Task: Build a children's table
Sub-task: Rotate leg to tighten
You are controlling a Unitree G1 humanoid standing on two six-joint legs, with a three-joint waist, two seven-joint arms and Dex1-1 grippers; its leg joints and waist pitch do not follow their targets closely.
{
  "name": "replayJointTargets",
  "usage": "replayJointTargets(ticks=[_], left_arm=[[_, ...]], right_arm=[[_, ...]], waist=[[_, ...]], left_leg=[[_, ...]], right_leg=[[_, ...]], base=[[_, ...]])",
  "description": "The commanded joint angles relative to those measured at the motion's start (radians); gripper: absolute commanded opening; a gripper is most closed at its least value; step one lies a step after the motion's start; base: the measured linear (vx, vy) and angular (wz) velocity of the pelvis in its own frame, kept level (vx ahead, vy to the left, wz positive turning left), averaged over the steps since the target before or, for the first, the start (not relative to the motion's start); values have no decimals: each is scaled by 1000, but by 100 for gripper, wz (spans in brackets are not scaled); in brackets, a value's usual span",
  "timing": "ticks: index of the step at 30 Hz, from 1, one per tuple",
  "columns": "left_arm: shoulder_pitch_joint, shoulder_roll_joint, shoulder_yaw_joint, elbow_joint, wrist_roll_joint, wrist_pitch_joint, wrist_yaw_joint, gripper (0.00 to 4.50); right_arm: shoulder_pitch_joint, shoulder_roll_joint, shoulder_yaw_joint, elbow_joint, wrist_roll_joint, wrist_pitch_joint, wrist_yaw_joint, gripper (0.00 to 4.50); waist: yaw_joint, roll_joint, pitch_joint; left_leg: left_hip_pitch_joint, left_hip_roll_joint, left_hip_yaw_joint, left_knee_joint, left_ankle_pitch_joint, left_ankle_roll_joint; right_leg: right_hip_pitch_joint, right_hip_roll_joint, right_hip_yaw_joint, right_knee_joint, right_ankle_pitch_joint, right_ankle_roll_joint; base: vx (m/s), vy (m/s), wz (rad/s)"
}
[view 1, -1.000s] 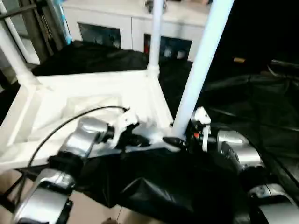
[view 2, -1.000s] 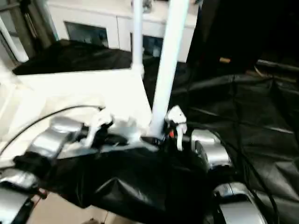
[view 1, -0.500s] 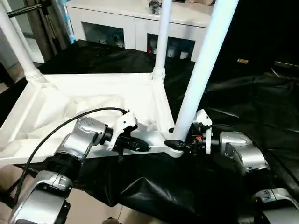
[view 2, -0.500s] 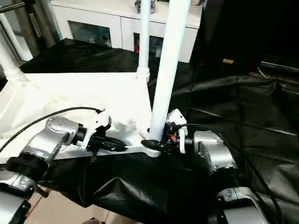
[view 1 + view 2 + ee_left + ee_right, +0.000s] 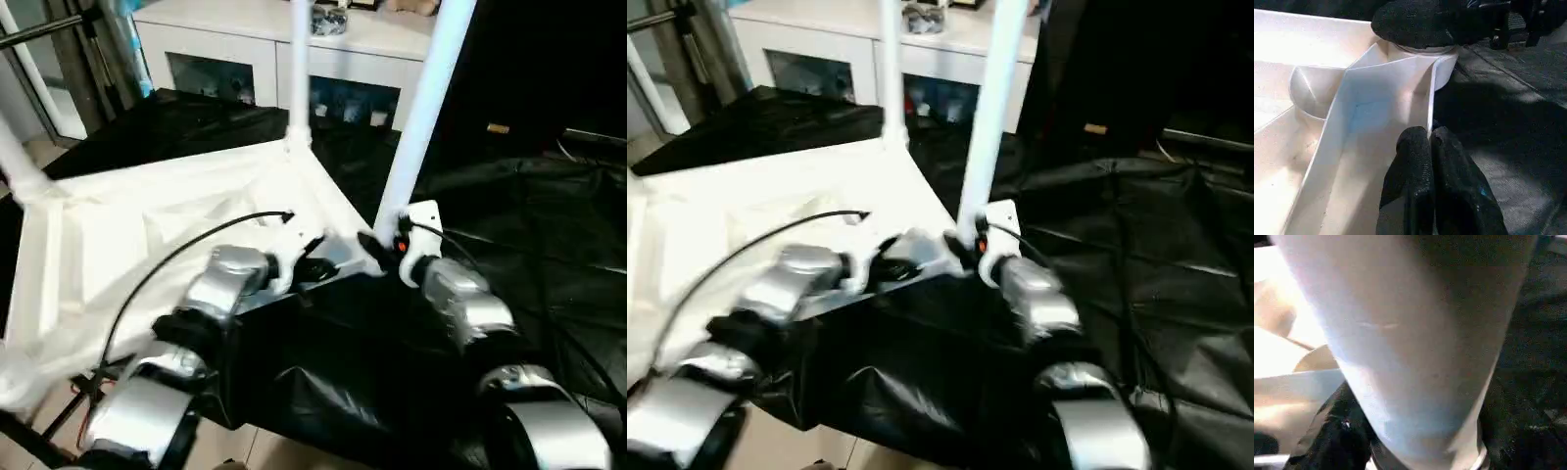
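Children's table point(image 5: 147, 225): all white, lying upside down on black sheeting point(image 5: 549, 225), ribbed underside facing up; the tabletop slopes, its near corner right at the right gripper.
Near leg point(image 5: 423, 108): a tapered white tube standing up from the corner socket right at the right gripper, leaning slightly away from the left gripper.
Far leg point(image 5: 299, 69): stands in the next corner socket, beyond both grippers.
Third leg point(image 5: 15, 162): rises at the corner well out to the left gripper's outer side.
Left gripper point(image 5: 1429, 142): clenched, its two black fingers pinching the thin rim wall of the table just short of the near corner socket.
Right gripper point(image 5: 377, 245): at the foot of the near leg, one black finger point(image 5: 1425, 22) reaching round the leg's base above the socket; in the right wrist view the leg fills the space between its fingers, yet whether they are actually grasping it I cannot tell.
Left forearm point(image 5: 211, 294): silver, crossing over the table's near rim, a black cable point(image 5: 176, 259) looping above it.
White cabinet point(image 5: 255, 59): glass doors, beyond the far leg.
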Motion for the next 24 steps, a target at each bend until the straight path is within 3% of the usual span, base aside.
replayJointTargets(ticks=[1,3,5,6,8,10,13,16,21,24], left_arm=[[-45,-60,15,-10,-17,-25,69,0],[-42,-58,12,-14,-17,-30,56,0],[-40,-55,10,-15,-16,-34,47,0],[-38,-53,11,-8,-14,-41,47,0],[-32,-46,8,-11,-14,-46,32,0],[-21,-30,1,-19,-15,-59,2,0],[-10,-2,-1,-25,-17,-67,-37,0],[-4,30,-4,-30,-19,-74,-85,0],[1,52,-4,-32,-25,-86,-127,0],[19,81,-9,-60,-45,-98,-213,0]], right_arm=[[20,106,72,83,-25,7,72,310],[16,104,60,82,-8,6,89,310],[14,102,54,80,2,9,101,341],[10,98,44,82,2,1,108,341],[15,82,52,71,-4,-6,139,369],[30,44,74,43,-5,-18,218,378],[69,-34,112,-18,-3,-31,369,410],[103,-121,108,-93,32,12,502,439],[121,-197,107,-121,28,8,585,446],[143,-270,88,-178,63,39,685,446]], waist=[[-3,-3,-56],[-2,-3,-56],[-3,-2,-53],[-2,4,-53],[-3,0,-53],[-3,0,-53],[1,-3,-58],[3,-4,-56],[4,-3,-57],[7,-7,-57]], left_leg=[[6,15,4,-65,-211,18],[5,15,4,-65,-209,24],[6,15,4,-67,-223,29],[7,16,3,-68,-232,27],[8,16,3,-69,-253,23],[7,17,3,-69,-252,24],[2,16,4,-62,-199,51],[3,16,5,-59,-184,80],[3,19,6,-57,-177,80],[2,20,7,-55,-173,90]], right_leg=[[44,-45,36,-79,-188,-194],[45,-46,36,-78,-180,-198],[45,-45,36,-81,-197,-198],[44,-46,36,-82,-208,-198],[43,-46,36,-85,-230,-193],[44,-46,36,-85,-227,-193],[52,-43,35,-76,-128,-208],[54,-42,34,-75,-101,-227],[52,-45,33,-72,-103,-246],[56,-44,32,-71,-96,-251]], base=[[0,0,0],[0,0,0],[0,0,0],[0,0,0],[0,0,0],[0,0,0],[0,0,0],[0,0,0],[0,0,0],[0,0,0]])
